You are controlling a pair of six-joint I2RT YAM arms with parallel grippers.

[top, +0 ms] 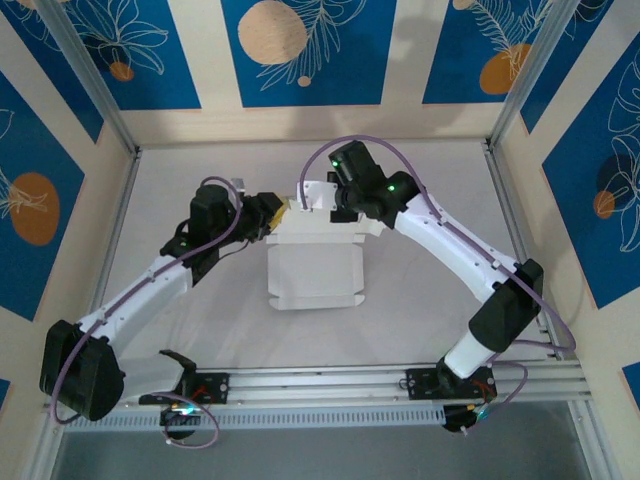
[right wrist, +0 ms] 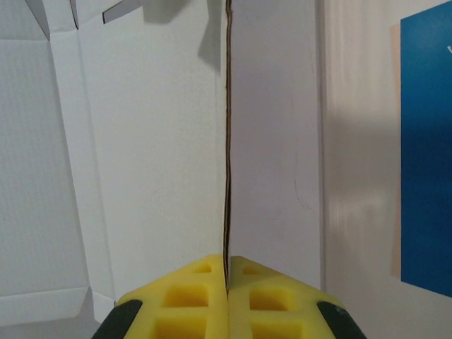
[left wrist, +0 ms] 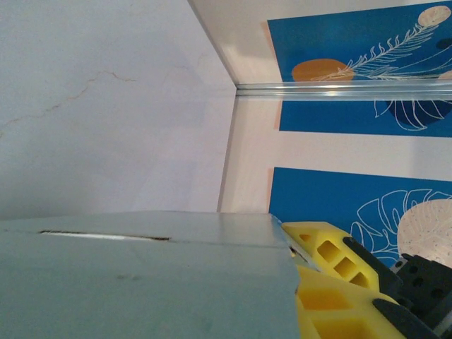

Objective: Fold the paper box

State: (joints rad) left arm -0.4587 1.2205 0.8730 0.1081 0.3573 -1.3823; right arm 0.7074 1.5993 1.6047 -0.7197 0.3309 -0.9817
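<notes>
— So where is the paper box (top: 313, 270) sitting?

— Held up over the white table (top: 430, 200), opened out. Its big panel spreads from both grippers back toward the arm bases. The far strip of it stands up, right at the tips of both tools.

— Which one has it?

— The right gripper (top: 322, 197). On its wrist camera the two yellow fingertips (right wrist: 191, 300) are pressed together, and the thin edge of the card runs straight out from between them. So it is pinching that raised strip edge-on. The flat part of the sheet, with its creases and tabs, lies off to the left of those fingertips.

— And the other?

— The left gripper (top: 272, 212) is up against the left end of the same strip, facing the right one across it. On its own camera a pale grey-green panel with a thin slit (left wrist: 106, 235) lies just beside its yellow fingers, touching or nearly so. I cannot tell whether those jaws are clamped on the card or merely standing next to it, because the panel's corner hides the gap between them.

— Anything else about?

— Blue leaf-patterned wall panels (top: 300, 50) beyond both grippers, well apart from the card.
</notes>
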